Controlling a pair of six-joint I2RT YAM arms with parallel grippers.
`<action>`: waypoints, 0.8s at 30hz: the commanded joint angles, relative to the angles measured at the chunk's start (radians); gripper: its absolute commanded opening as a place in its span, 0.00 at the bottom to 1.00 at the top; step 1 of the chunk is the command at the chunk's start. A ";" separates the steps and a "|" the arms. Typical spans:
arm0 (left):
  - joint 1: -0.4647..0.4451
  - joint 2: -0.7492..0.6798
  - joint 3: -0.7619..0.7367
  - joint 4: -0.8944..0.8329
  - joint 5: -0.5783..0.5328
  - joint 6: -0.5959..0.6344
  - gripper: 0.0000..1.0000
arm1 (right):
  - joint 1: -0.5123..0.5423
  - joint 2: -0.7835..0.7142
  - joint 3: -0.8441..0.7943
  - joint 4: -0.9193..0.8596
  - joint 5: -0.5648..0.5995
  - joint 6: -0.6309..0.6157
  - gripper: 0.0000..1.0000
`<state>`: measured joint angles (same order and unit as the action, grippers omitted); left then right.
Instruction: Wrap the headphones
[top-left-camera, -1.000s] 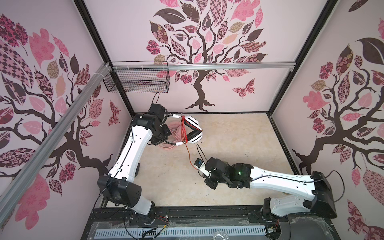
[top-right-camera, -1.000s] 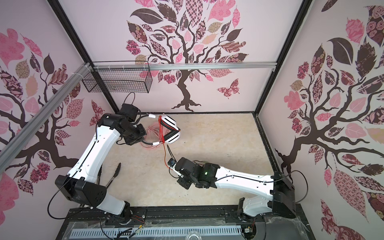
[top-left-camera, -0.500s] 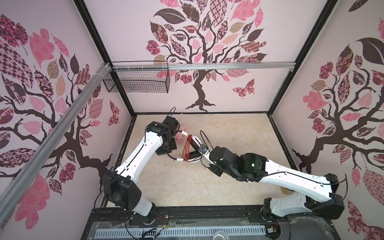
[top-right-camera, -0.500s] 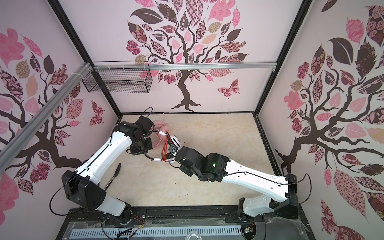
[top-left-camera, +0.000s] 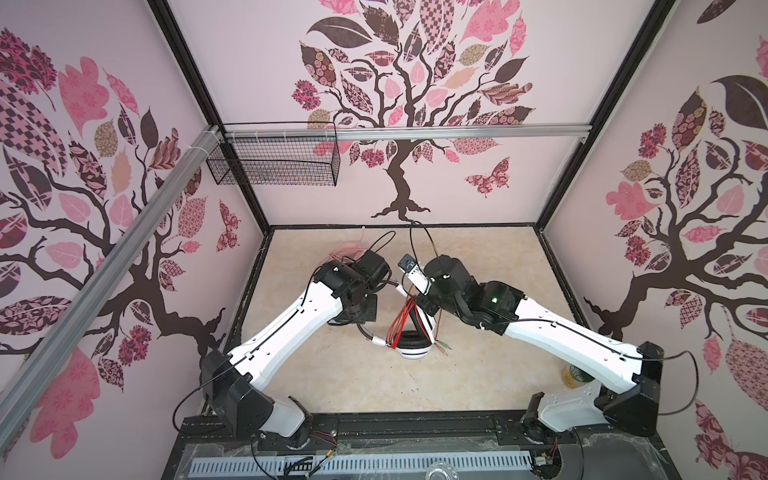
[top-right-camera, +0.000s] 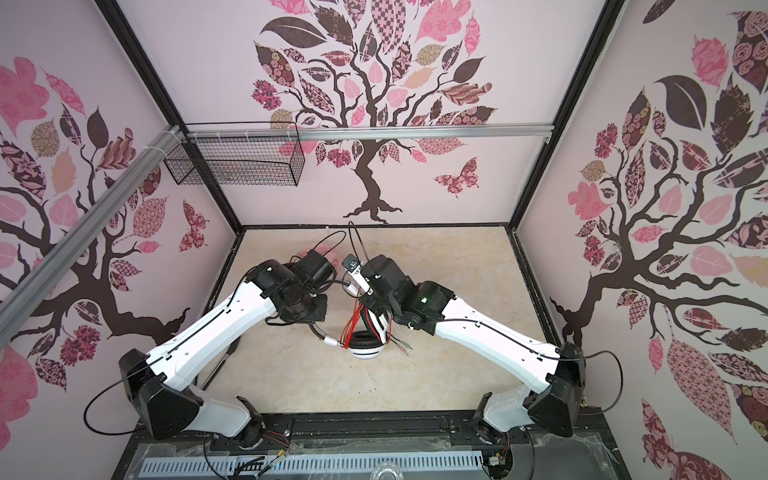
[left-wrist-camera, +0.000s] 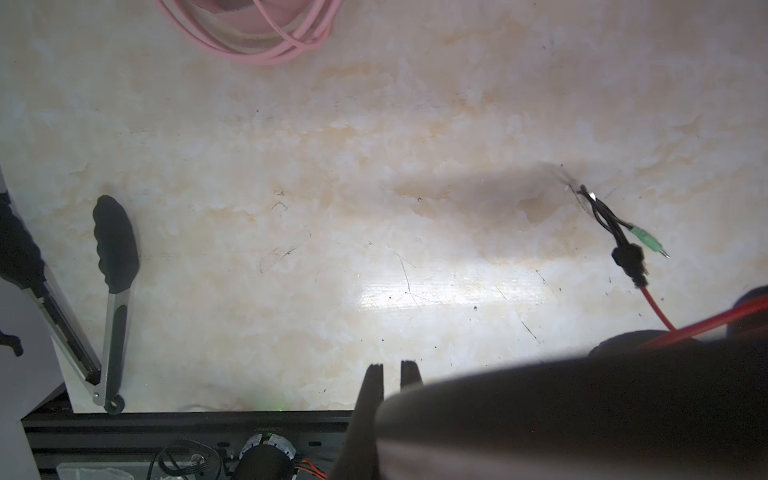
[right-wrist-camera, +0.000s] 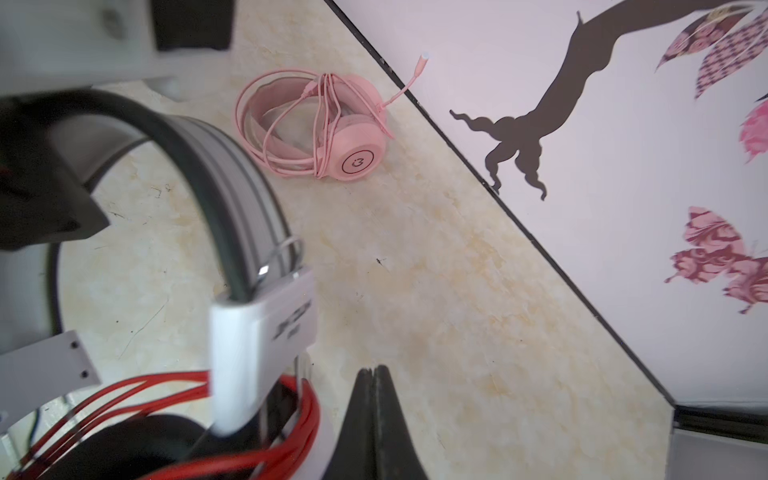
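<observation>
The tongs (left-wrist-camera: 114, 266) lie at the near left. The left gripper (left-wrist-camera: 390, 372) is closed, half hidden by a dark blur. The pink headset (right-wrist-camera: 332, 124) lies far, left of centre, and that arm mostly covers it in both top views. The white-and-black headset (top-left-camera: 411, 349) is in the centre, with the orange-red cable (top-left-camera: 400, 320) looped on it. The right gripper (right-wrist-camera: 374, 370) is beside its band, closed and empty at the tips.

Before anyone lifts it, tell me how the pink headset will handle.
The pink headset probably lifts as one bundle, since its cable is wound around it. Loose loops likely flop and could snag. Its thin mic boom looks fragile.
</observation>
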<state>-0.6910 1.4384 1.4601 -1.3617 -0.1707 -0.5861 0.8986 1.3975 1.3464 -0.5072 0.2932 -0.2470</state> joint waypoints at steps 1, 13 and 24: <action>-0.007 -0.073 -0.034 0.054 0.065 0.020 0.00 | -0.088 -0.006 -0.027 0.118 -0.157 0.009 0.00; -0.008 -0.151 -0.001 0.052 0.116 0.029 0.00 | -0.239 -0.009 -0.177 0.267 -0.416 0.149 0.33; 0.023 -0.139 0.174 -0.047 0.120 0.009 0.00 | -0.350 -0.032 -0.402 0.512 -0.798 0.352 0.69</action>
<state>-0.6884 1.3060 1.5429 -1.4136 -0.0834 -0.5510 0.5640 1.3945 0.9993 -0.1055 -0.3408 0.0090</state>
